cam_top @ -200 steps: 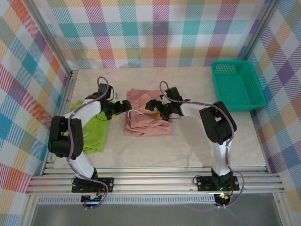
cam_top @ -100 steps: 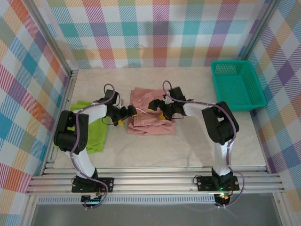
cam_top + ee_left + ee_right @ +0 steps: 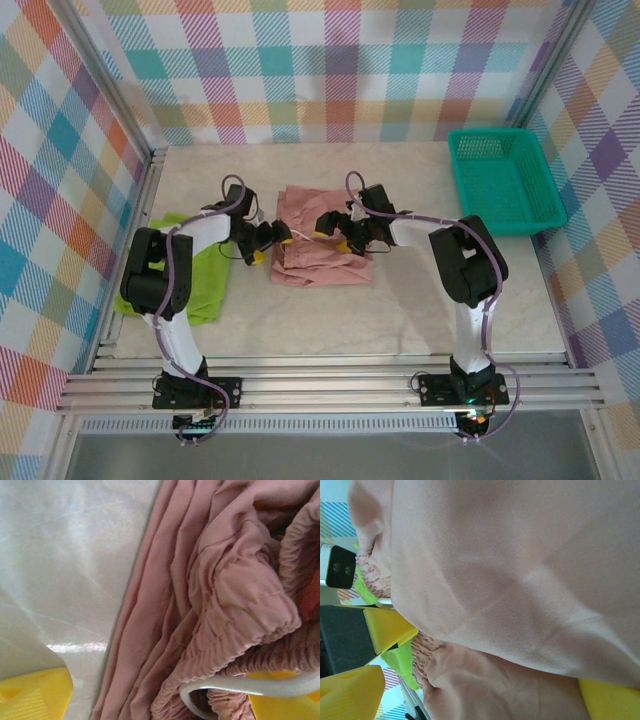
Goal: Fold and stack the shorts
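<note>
Left gripper (image 3: pixel 262 242): jaws spread wide and pinching nothing. The gathered waistband (image 3: pixel 240 630) of the pink shorts (image 3: pixel 322 262) and a loop of white drawstring (image 3: pixel 225 686) lie between them.
Right gripper (image 3: pixel 335 226): jaws also apart, with smooth pink cloth across the gap, not clamped.
Pink shorts: a roughly folded pile on the table (image 3: pixel 430 300), under both sets of jaws.
Green shorts (image 3: pixel 205 285): flat behind the left jaws, partly under that arm.
Basket (image 3: pixel 500 185): well apart, out past the right arm.
</note>
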